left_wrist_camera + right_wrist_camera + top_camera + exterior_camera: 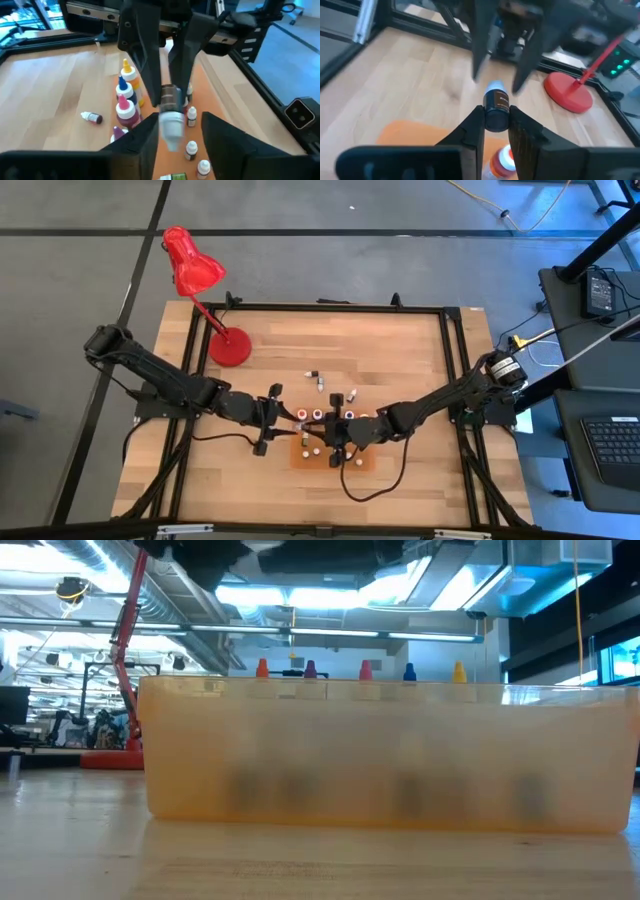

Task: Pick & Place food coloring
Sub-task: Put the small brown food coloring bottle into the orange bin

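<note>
Meeting over the near middle of the bench (400, 360), both arms reach toward the raised orange box (365, 463) from opposite sides. The right end effector (496, 122) has its fingers clamped on a small dark bottle (496, 106) with a pale cap, held well above the box. In the left wrist view that same bottle (171, 112) shows pinched between the far arm's fingers, white cap pointing at the camera. The left end effector (175, 137) sits just beside it, facing it, with its fingers partly open and nothing between them.

The rest of the food coloring is split into groups. A row of droppers (126, 97) with yellow, blue and pink tips stands upright along the box's edge, and several white-capped bottles (192, 148) stand on the box itself. One tiny bottle (92, 117) lies on its side on the bare wood, apart from the box. From above, a few more bottles (320, 383) are scattered farther up the bench. The red desk lamp (200, 290) stands at the far left corner.
</note>
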You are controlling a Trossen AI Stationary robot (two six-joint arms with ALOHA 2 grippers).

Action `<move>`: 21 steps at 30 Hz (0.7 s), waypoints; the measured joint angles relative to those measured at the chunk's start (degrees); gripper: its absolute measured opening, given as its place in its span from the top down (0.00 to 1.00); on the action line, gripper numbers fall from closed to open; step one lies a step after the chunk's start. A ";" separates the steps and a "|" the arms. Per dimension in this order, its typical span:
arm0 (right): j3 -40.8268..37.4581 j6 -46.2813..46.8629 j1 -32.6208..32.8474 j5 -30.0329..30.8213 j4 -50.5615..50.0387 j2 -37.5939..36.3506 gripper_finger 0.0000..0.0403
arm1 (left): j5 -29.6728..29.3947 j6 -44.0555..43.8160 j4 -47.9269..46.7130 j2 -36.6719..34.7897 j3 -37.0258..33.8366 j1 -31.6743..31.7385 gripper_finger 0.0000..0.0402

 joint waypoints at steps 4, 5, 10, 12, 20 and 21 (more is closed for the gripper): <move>-0.04 0.38 1.50 6.02 -3.51 -2.05 0.81 | -4.88 -0.80 -2.85 -5.57 -0.97 0.07 0.58; -0.04 0.74 2.15 7.77 -4.78 -2.78 0.81 | -5.51 -0.80 -1.85 -7.54 -2.16 0.09 0.57; -0.04 1.57 5.38 14.37 -6.85 -4.65 0.82 | -3.30 -0.54 16.55 -15.15 -12.76 0.03 0.55; -0.06 1.46 5.83 16.40 -4.76 -4.50 0.81 | -1.25 0.91 26.74 -16.08 -17.37 0.05 0.56; -0.10 -8.92 4.60 18.72 12.95 -0.59 0.82 | 3.08 -0.23 52.05 -12.71 -25.83 0.01 0.56; -0.10 -10.91 4.48 18.70 15.09 -0.47 0.81 | 1.74 -1.69 52.32 -12.28 -25.77 0.01 0.56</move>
